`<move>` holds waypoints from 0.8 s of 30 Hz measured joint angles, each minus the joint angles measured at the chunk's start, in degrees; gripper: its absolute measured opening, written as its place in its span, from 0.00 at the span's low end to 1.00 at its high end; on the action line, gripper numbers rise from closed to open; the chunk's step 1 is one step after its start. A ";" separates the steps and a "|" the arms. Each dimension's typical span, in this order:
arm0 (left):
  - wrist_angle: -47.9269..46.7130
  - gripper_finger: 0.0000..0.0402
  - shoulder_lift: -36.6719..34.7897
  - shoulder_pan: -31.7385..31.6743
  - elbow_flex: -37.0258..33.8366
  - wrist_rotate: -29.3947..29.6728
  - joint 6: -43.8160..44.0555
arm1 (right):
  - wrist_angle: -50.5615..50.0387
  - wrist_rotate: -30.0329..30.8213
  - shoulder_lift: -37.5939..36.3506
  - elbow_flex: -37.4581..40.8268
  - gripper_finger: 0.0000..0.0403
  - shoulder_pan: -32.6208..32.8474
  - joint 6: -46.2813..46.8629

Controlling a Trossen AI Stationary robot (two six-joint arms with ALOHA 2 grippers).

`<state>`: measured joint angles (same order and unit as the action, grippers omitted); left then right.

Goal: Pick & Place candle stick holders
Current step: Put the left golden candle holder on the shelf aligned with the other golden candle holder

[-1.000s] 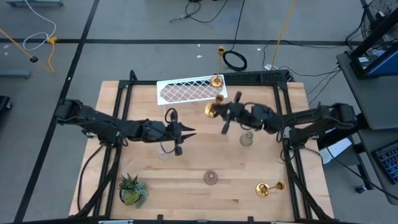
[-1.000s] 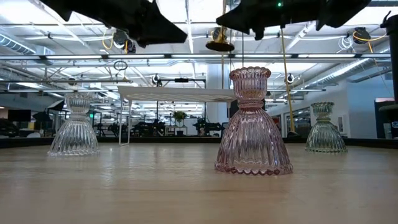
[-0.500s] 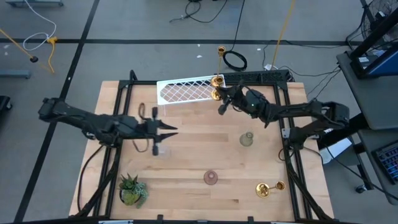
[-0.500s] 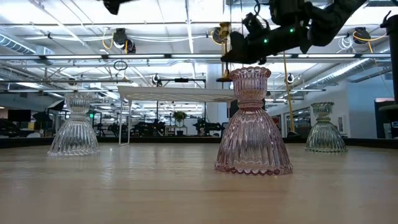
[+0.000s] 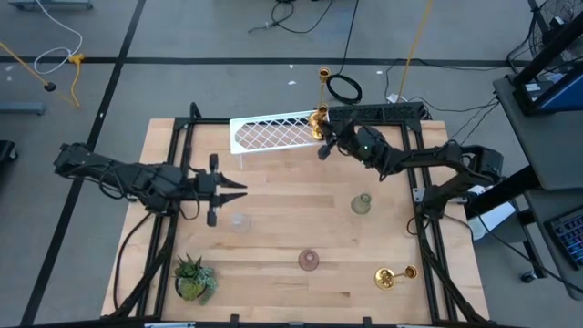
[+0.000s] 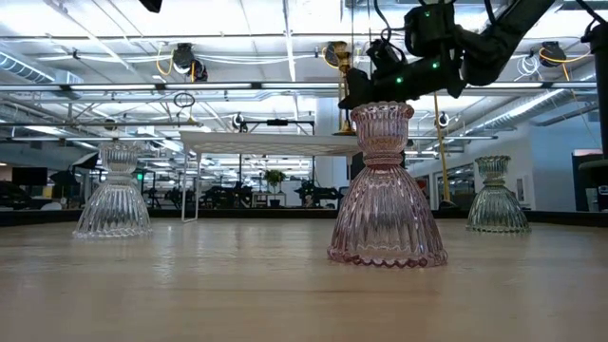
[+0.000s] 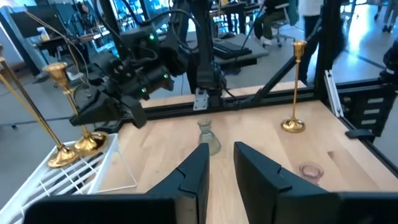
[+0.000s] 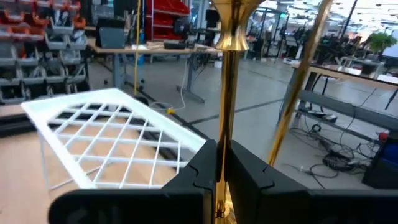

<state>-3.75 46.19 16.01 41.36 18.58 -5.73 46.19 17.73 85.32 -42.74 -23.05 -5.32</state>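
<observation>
My right gripper (image 5: 322,139) is at the far side of the table, at the right end of the white lattice rack (image 5: 273,134). It is shut on an upright gold candle stick holder (image 8: 227,74). A second gold holder (image 7: 25,106) stands on the rack beside it. My left gripper (image 5: 235,189) is open and empty at the left, above the table, pointing toward the right edge. A clear glass holder (image 5: 240,221), a greenish one (image 5: 362,204) and a pink one (image 5: 310,261) stand on their wide bases on the table. Another gold holder (image 7: 294,87) stands at the near right. My right gripper pinches the gold holder's slim stem (image 8: 224,146) between its two fingers, low on the stem, with the cup (image 8: 227,37) well above them. The fingers come about level from the table's right side and lie across the stem. The holder is upright, its base (image 7: 90,144) at the rack's right end.
A spiky green potted plant (image 5: 193,278) stands at the near left corner. Black frame rails (image 5: 419,182) run along the table's left, right and far sides. Bare wood lies between the glass holders in the table's middle.
My right gripper has carried the gold holder toward the far edge, to the right end of the white rack. My left gripper has drawn back toward the table's left edge, away from the clear glass holder, which stays standing.
</observation>
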 joint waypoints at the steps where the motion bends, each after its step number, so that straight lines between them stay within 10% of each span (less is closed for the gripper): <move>1: -0.34 0.20 0.01 0.01 0.00 -0.01 0.01 | -0.13 0.01 -0.04 0.00 0.03 -0.22 0.09; 24: -1.20 0.20 0.03 0.04 0.00 -0.02 -0.01 | -4.33 -4.60 -0.07 -0.02 0.06 -2.08 1.90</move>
<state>-4.94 46.22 16.05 41.36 18.56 -5.74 41.86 13.13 85.25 -42.76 -25.13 -3.43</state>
